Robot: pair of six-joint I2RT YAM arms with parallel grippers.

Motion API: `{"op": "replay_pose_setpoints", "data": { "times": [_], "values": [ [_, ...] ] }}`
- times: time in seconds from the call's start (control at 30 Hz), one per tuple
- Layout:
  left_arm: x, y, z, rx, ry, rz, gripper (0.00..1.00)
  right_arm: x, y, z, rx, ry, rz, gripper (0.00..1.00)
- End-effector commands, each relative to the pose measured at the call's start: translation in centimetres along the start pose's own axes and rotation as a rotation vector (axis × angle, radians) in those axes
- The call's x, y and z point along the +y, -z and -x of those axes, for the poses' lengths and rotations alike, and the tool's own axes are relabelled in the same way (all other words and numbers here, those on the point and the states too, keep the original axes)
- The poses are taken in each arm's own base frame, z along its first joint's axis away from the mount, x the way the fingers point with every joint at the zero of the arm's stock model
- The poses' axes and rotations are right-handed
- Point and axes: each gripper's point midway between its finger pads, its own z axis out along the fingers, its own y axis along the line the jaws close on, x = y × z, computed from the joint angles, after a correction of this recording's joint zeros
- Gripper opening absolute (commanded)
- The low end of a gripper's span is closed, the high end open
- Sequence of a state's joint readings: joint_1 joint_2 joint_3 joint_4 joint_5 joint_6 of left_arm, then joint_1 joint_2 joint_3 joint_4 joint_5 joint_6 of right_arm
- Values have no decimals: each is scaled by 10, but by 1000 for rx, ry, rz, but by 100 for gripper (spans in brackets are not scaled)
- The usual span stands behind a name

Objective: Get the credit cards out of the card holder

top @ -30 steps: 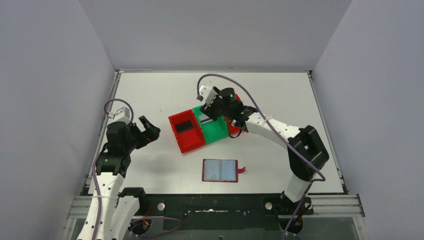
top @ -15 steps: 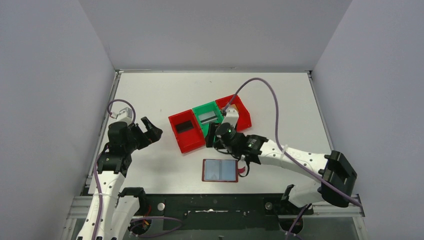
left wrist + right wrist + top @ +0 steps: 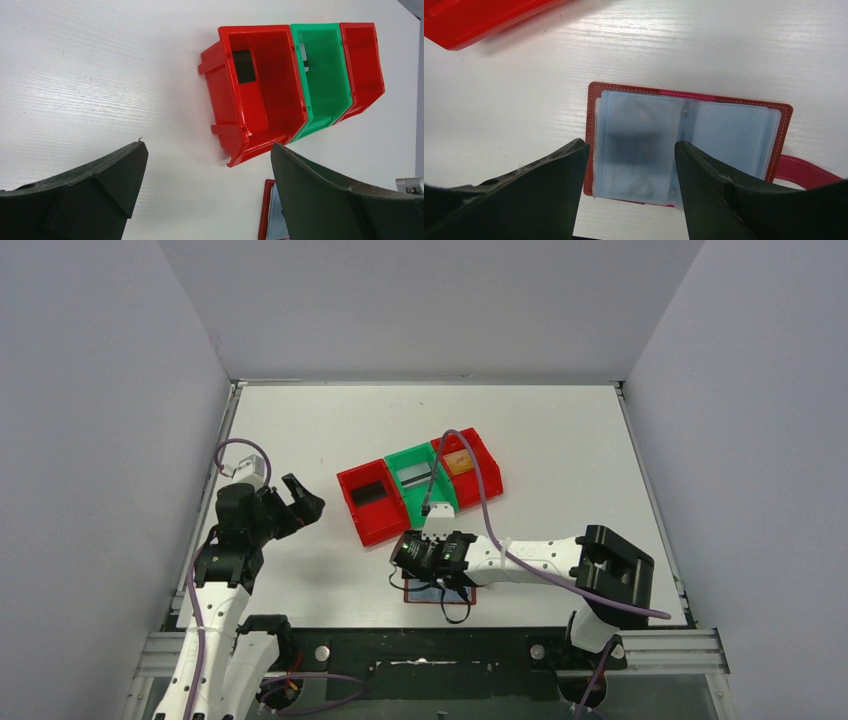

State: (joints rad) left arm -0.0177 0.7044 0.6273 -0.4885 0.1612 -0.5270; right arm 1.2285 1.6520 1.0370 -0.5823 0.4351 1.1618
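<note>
three cards already lie out of the holder, one in each of the three small plastic bins standing side by side at mid worktop. a thin black rectangular card (image 3: 369,492) is in the left red bin (image 3: 385,532), a silver-grey card (image 3: 413,478) in the middle green bin (image 3: 436,504), and a gold-tan card (image 3: 459,464) in the right red bin (image 3: 487,483).

the small dark red wallet-like card holder (image 3: 639,140) lies open and flat on the white worktop (image 3: 560,440), near the front edge and just nearer to us than the bins. its blue-grey clear pockets face up and its red snap tab (image 3: 804,170) points right.

the right fingers (image 3: 544,190) hang directly above the holder's left page. they are spread apart with nothing between them, and we cannot tell whether they touch the plastic.

through that left pocket we see a dim dark patch. we judge it may be one more card, though the blur does not let us say. the right pocket looks pale and probably empty.

the left fingers (image 3: 95,195) are spread wide and empty, well apart on the left side of the worktop.

so most of the job looks done. what is left, as we read it, is to check the left pocket and draw out anything there.
</note>
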Motion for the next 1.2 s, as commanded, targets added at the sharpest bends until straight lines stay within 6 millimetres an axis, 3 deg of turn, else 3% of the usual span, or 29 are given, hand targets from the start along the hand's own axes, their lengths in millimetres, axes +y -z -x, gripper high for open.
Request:
{"op": "replay_pose_setpoints", "data": {
  "times": [0.0, 0.4, 0.67, 0.77, 0.9, 1.03, 1.1, 1.17],
  "values": [
    [-8, 1, 17, -66, -28, -33, 97, 15, 4, 15, -50, -3, 3, 64],
    [-8, 1, 17, -66, -29, -37, 98, 8, -12, -11, 28, 0, -16, 57],
    [-9, 1, 17, -65, -30, -41, 97, -9, -25, -24, 51, -5, -64, 53],
    [-9, 1, 17, -67, -30, -41, 97, -9, -26, -28, 62, 5, -72, 47],
    [-9, 1, 17, -70, -31, -41, 98, -3, -24, -23, 45, -1, -22, 38],
    [-9, 0, 16, -63, -30, -43, 97, 12, -15, -8, -5, -32, 81, 28],
    [-9, 0, 16, -59, -31, -46, 97, 15, -12, -1, -24, -52, 108, 17],
    [-10, 0, 15, -57, -31, -47, 98, 18, -7, 6, -41, -74, 138, 15]
  ]
}}
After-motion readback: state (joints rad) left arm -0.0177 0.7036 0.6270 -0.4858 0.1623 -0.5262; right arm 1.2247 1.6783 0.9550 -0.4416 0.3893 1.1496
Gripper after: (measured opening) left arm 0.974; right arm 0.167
